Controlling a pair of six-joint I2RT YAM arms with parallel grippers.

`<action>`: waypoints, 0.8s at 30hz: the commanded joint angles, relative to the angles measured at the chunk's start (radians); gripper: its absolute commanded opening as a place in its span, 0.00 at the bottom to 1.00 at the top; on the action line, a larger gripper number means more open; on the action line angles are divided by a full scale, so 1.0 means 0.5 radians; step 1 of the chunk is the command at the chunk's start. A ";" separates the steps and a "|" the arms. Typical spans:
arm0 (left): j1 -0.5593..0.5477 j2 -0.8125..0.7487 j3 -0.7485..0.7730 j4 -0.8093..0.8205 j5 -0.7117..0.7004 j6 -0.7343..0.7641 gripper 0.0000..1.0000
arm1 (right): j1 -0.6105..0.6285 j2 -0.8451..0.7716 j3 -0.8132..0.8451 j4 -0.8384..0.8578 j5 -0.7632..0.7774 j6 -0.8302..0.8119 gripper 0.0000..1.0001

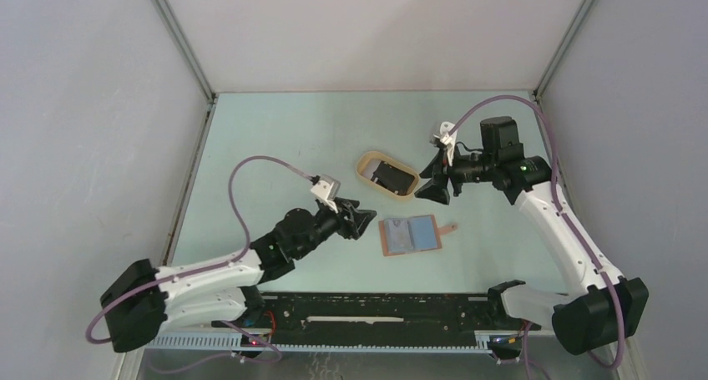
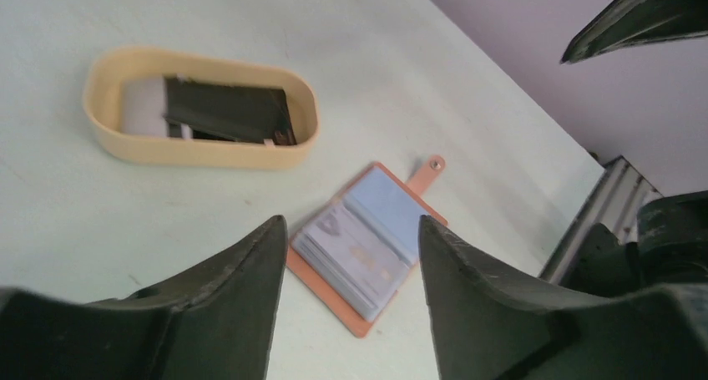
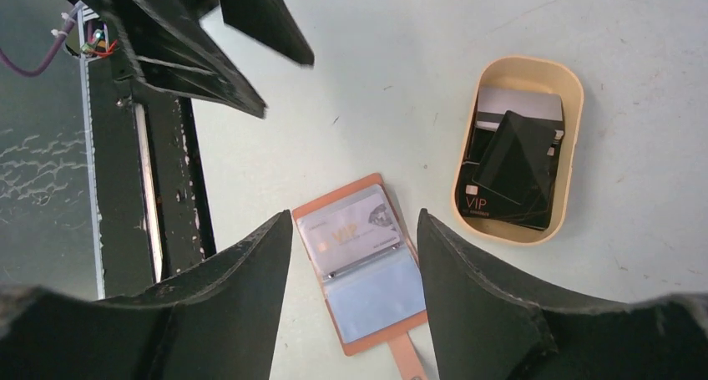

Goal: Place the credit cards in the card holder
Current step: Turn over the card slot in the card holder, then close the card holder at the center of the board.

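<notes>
The reddish-brown card holder (image 1: 410, 235) lies open on the table, its snap tab pointing right. Its left pocket holds a whitish VIP card (image 3: 349, 230); the other pocket is plain light blue. It also shows in the left wrist view (image 2: 367, 246). Several black credit cards (image 3: 511, 169) and a whitish one lie in the oval beige tray (image 1: 367, 160), also seen in the left wrist view (image 2: 225, 113). My left gripper (image 1: 362, 222) is open and empty just left of the holder. My right gripper (image 1: 438, 182) is open and empty, raised just right of the tray.
The beige tray (image 3: 461, 171) sits behind and left of the holder. A black rail with wiring (image 1: 376, 309) runs along the table's near edge. Grey walls close the table on three sides.
</notes>
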 commanded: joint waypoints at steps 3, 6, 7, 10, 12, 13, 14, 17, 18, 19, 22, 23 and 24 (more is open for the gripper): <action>-0.001 -0.379 0.110 -0.282 -0.273 0.482 0.87 | -0.063 0.001 0.089 -0.003 0.034 -0.024 0.68; 0.021 -0.456 0.059 -0.254 -0.302 0.373 1.00 | -0.233 -0.056 0.012 0.042 -0.016 0.069 0.71; 0.032 -0.453 0.039 -0.221 -0.271 0.323 1.00 | -0.308 -0.078 -0.027 0.059 -0.051 0.088 0.72; 0.050 -0.377 -0.033 -0.104 -0.168 0.138 1.00 | -0.478 -0.106 -0.154 0.079 -0.151 0.117 0.80; 0.057 -0.287 -0.103 0.028 -0.111 -0.018 1.00 | -0.501 -0.040 -0.200 -0.033 -0.155 0.023 0.83; 0.060 -0.242 -0.134 0.095 -0.073 -0.091 1.00 | -0.499 0.005 -0.200 -0.088 -0.153 -0.006 0.83; 0.061 -0.193 -0.165 0.162 -0.050 -0.156 1.00 | -0.496 0.045 -0.201 -0.145 -0.150 -0.050 0.83; 0.061 -0.066 -0.244 0.314 -0.014 -0.351 1.00 | -0.427 0.113 -0.209 -0.205 0.007 -0.123 0.81; 0.061 -0.019 -0.270 0.343 -0.020 -0.419 1.00 | -0.396 0.123 -0.224 -0.188 0.079 -0.122 0.80; 0.063 0.012 -0.290 0.362 -0.032 -0.512 1.00 | -0.367 0.133 -0.238 -0.176 0.141 -0.128 0.80; 0.063 0.106 -0.338 0.391 -0.049 -0.698 0.99 | -0.312 0.177 -0.269 -0.153 0.234 -0.113 0.80; 0.064 0.137 -0.350 0.392 -0.057 -0.766 0.98 | -0.296 0.208 -0.278 -0.151 0.271 -0.105 0.79; 0.064 0.165 -0.361 0.392 -0.065 -0.834 0.98 | -0.280 0.237 -0.286 -0.153 0.314 -0.097 0.78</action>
